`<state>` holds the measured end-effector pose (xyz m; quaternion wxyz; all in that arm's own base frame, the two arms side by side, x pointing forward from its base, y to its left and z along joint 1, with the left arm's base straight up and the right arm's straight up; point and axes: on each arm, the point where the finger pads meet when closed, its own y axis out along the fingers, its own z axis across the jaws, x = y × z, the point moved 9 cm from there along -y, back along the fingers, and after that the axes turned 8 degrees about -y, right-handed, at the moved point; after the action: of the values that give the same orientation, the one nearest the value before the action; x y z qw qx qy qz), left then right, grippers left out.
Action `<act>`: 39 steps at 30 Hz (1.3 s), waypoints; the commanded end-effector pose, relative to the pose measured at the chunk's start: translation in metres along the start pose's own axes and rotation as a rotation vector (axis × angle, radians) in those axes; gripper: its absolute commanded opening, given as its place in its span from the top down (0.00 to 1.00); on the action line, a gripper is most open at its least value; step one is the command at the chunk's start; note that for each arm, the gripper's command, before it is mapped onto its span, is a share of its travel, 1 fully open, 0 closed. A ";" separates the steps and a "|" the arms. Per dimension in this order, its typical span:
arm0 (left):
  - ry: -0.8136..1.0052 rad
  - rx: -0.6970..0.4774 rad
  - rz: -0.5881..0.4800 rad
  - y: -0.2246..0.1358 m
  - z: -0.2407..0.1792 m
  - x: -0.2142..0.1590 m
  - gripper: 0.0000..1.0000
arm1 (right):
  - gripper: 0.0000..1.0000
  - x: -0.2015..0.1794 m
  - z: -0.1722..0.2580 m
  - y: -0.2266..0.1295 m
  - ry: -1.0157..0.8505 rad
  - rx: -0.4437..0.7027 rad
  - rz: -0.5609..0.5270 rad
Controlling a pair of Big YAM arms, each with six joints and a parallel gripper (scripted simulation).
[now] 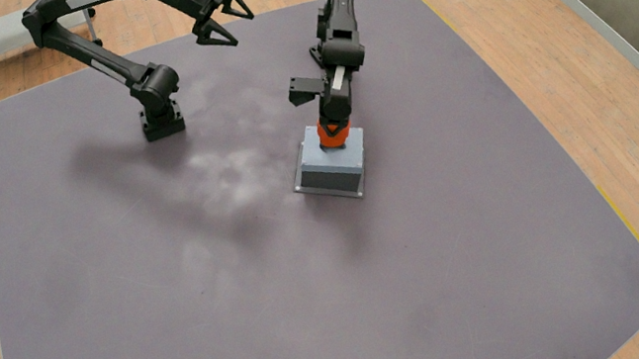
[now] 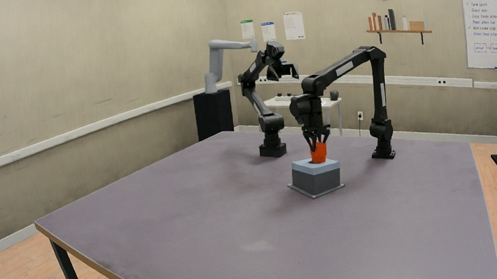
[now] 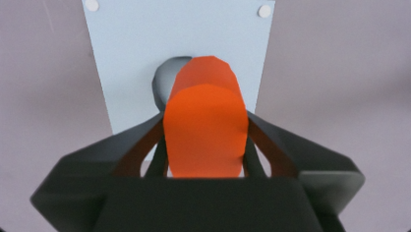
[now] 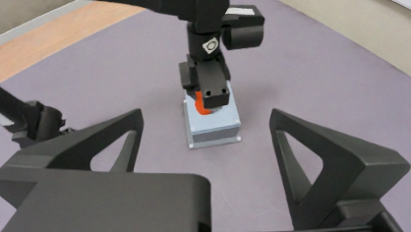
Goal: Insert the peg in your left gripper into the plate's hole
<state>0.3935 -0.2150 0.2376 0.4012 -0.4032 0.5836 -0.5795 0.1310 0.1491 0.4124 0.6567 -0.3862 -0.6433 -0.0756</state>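
An orange peg (image 1: 331,137) (image 2: 318,153) (image 3: 205,138) (image 4: 200,106) stands roughly upright over the light blue plate (image 1: 314,160) (image 2: 300,164) (image 3: 123,29) (image 4: 211,125). My left gripper (image 1: 332,130) (image 2: 317,143) (image 3: 205,116) is shut on the peg's upper part. The round hole (image 3: 168,81) shows as a crescent up and left of the peg in the left wrist view; the peg hides the rest. Whether the peg's lower end touches the plate I cannot tell. My right gripper (image 1: 244,30) (image 2: 285,77) is open and empty, raised well away from the plate.
The plate tops a dark grey block (image 1: 329,180) (image 2: 315,183) on a thin flanged base (image 1: 329,194) (image 2: 314,196). It stands on the large grey-purple table (image 1: 405,310) (image 2: 209,225). The right arm is raised beside the left arm. A white cart (image 1: 12,29) stands beyond the table edge.
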 end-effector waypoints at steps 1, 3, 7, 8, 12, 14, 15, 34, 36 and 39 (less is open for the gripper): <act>0.001 0.036 -0.006 -0.013 0.007 0.001 0.54 | 0.00 -0.007 0.004 0.004 0.006 0.009 0.034; 0.001 0.036 -0.006 -0.013 0.007 0.001 0.54 | 0.00 -0.007 0.004 0.004 0.006 0.010 0.034; 0.001 0.036 -0.006 -0.013 0.007 0.001 0.54 | 0.00 -0.002 0.002 0.000 0.010 0.001 0.023; 0.001 0.036 -0.006 -0.013 0.007 0.001 0.54 | 0.00 -0.002 0.002 0.000 0.010 0.001 0.023; 0.001 0.064 -0.010 -0.024 0.013 0.002 0.88 | 0.00 -0.002 0.002 0.000 0.010 0.001 0.022; 0.001 0.066 -0.010 -0.025 0.012 0.002 0.88 | 0.00 -0.002 0.002 0.000 0.010 0.001 0.022; 0.001 0.065 -0.010 -0.029 0.010 0.001 0.77 | 0.00 -0.002 0.002 0.000 0.010 0.001 0.022; 0.046 0.103 -0.001 -0.048 0.007 0.008 0.60 | 0.00 0.008 0.000 -0.005 0.000 -0.002 -0.008; 0.062 0.139 0.010 -0.045 0.011 0.011 0.60 | 0.00 0.008 0.000 -0.005 0.000 -0.002 -0.008; 0.057 0.173 0.027 -0.042 0.015 0.013 0.60 | 0.00 0.008 0.000 -0.005 0.000 -0.002 -0.008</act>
<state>0.3992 -0.2231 0.2547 0.4132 -0.3695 0.5764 -0.6004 0.1287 0.1491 0.4100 0.6559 -0.3900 -0.6425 -0.0694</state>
